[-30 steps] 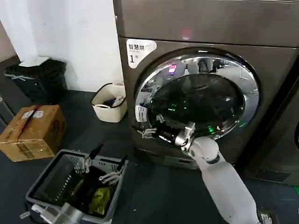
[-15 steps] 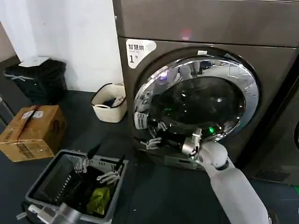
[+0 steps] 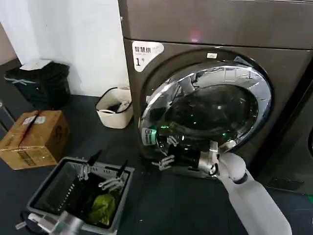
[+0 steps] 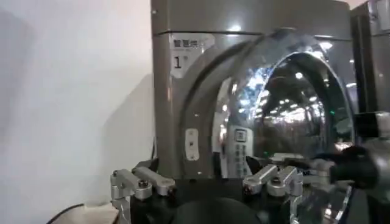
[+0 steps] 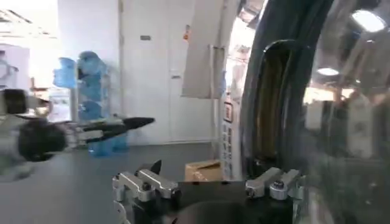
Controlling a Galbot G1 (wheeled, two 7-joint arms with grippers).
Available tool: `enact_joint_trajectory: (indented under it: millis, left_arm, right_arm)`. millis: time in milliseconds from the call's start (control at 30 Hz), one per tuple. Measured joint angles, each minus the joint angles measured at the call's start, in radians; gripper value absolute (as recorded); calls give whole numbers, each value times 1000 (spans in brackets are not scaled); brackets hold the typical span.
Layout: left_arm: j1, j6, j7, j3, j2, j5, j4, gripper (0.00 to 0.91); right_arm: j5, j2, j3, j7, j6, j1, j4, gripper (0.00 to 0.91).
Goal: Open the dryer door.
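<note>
The dryer (image 3: 205, 24) is a big bronze-grey machine with a white "1" label (image 3: 146, 51). Its dryer door (image 3: 210, 105), a chrome ring around dark glass, stands ajar with the left edge swung out from the front. My right gripper (image 3: 166, 152) is open at that door's lower left edge, its fingers (image 3: 170, 142) spread beside the rim. In the right wrist view the door (image 5: 274, 103) runs close along one side of the open right gripper (image 5: 207, 176). My left gripper (image 3: 104, 171) hangs open over the basket, and the left wrist view faces the door (image 4: 292, 109) past it (image 4: 204, 173).
A grey laundry basket (image 3: 49, 188) with green cloth sits on the dark floor at lower left. A cardboard box (image 3: 34, 137), a black bag (image 3: 41, 81) and a cream bin (image 3: 115, 107) stand along the left. Another machine (image 3: 293, 147) flanks the dryer on the right.
The door's left edge has swung farther out from the dryer. My right gripper has moved towards me with it. The left arm has barely shifted.
</note>
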Motion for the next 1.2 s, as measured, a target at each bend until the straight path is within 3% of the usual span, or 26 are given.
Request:
enact_joint_trajectory:
  millis: [467, 1200]
  left_arm:
    - [-48, 90, -33, -22, 40, -47, 8, 907]
    - [-152, 99, -76, -8, 108, -135, 78, 907]
  right_arm:
    - [38, -41, 41, -107, 25, -39, 23, 907]
    - [40, -108, 109, -334, 70, -112, 35, 907]
